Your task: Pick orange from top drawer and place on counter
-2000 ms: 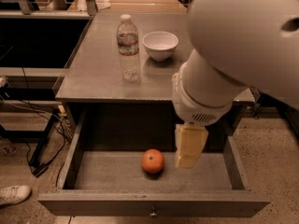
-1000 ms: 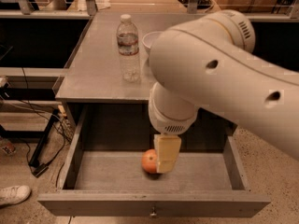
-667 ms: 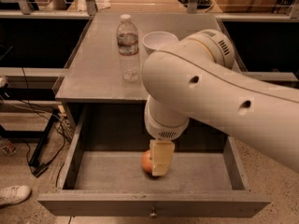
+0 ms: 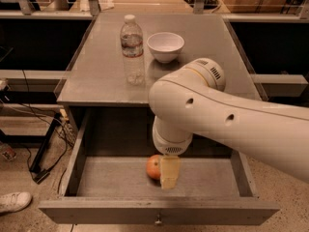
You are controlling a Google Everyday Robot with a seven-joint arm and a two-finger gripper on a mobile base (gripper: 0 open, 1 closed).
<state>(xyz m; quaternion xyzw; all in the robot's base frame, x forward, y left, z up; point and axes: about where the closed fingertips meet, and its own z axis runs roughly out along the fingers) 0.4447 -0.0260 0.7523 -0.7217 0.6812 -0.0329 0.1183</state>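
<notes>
Hanging inside open top drawer (image 4: 111, 182), gripper (image 4: 169, 174) overlaps orange (image 4: 152, 166); whether jaws grip it cannot be told. Bottle (image 4: 133, 50), bowl (image 4: 165, 46) on counter (image 4: 96, 76) surface.

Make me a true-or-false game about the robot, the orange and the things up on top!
1. The orange lies in the open drawer. True.
2. The bottle lies on its side. False: the bottle stands upright on the counter.
3. The gripper is down in the drawer, right beside the orange. True.
4. The bowl sits in the drawer. False: the bowl sits on the counter, next to the bottle.
</notes>
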